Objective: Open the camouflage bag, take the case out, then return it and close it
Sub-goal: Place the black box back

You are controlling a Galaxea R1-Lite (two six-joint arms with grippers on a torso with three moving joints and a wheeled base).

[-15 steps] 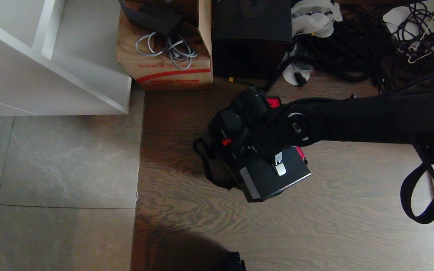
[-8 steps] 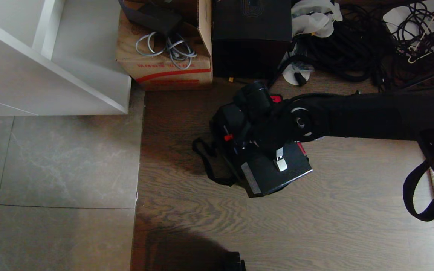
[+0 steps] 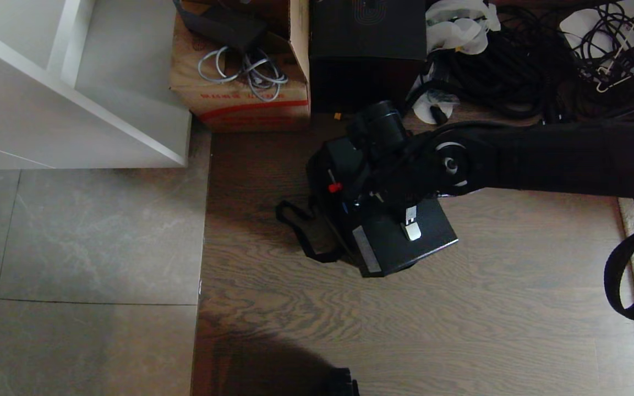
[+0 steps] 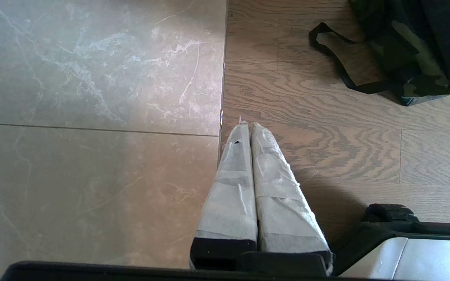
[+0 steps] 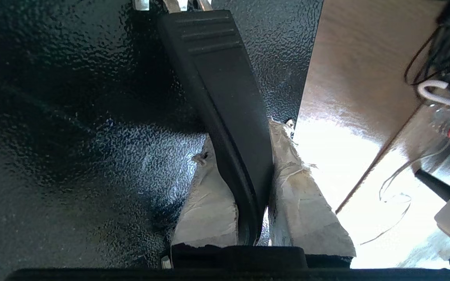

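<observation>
Your right gripper (image 5: 248,183) pinches the case (image 3: 405,242) by its top handle (image 5: 225,97).

The case hangs just above the open camouflage bag (image 4: 404,66), probably so it clears the rim. Beside the bag, your left gripper (image 4: 250,128) is parked, fingers together, empty.

- The camouflage bag (image 3: 317,231) is almost wholly covered by the case (image 3: 399,242) in the head view; only its black strap and a dark sliver show beside the case.
- In the left wrist view, the camouflage bag (image 4: 404,50) is cut off by the frame edge; its lid and interior cannot be seen.
- The right gripper (image 5: 244,171) is hidden behind the arm above the case in the head view.
- The case (image 5: 72,117) is cut off in the right wrist view; only its right edge shows inside the frame.
- The carton (image 3: 240,66) and tall black box (image 3: 366,49) beyond the case are cropped at the top.
</observation>
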